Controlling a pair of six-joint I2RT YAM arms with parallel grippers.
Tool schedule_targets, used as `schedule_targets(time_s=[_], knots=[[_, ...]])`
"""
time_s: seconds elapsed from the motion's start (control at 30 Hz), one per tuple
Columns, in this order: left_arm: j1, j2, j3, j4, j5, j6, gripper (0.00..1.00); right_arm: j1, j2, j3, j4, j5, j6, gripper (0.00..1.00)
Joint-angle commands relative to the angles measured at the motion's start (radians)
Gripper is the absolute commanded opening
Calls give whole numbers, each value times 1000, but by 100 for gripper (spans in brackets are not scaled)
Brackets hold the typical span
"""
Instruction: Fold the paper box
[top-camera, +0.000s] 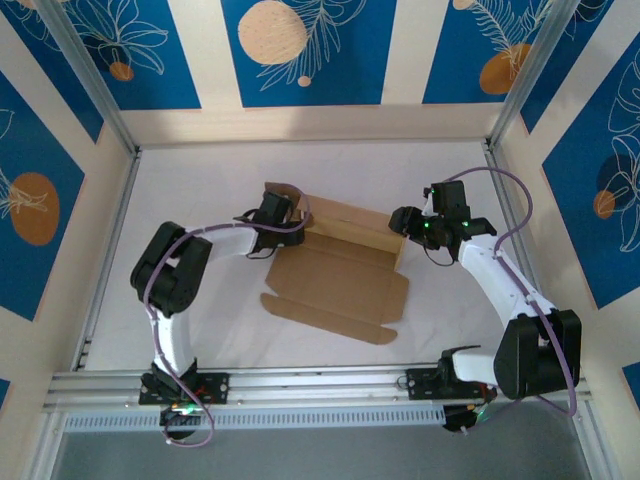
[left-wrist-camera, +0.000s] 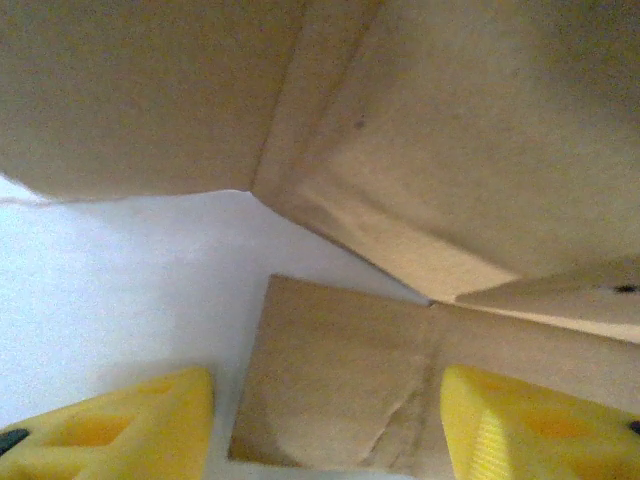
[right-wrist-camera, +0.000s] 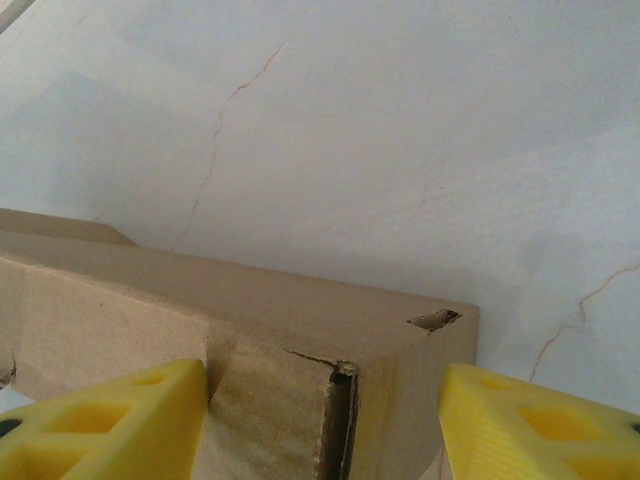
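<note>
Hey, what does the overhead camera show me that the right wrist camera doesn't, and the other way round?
Overhead: the whole layout. The paper box is half folded, its far wall raised and its front flaps flat on the white table, with the left gripper at its far left corner.
Right wrist: close detail, including a small slot near the wall's top corner and a layered cardboard edge.
Both: the right gripper, open at the box's far right end, plus box and table.
</note>
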Motion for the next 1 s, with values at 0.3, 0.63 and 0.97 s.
schedule_targets(time_s=[0.3,0.63,0.97], knots=[[32,-51,-108,239,278,-111,51,15,41,3,-111,24,-16,63],[35,-69,-186,523,433,-229,48,15,40,2,-110,-2,-14,63],[35,-27,-217,553,465,-254,48,15,47,2,-112,-8,-20,63]])
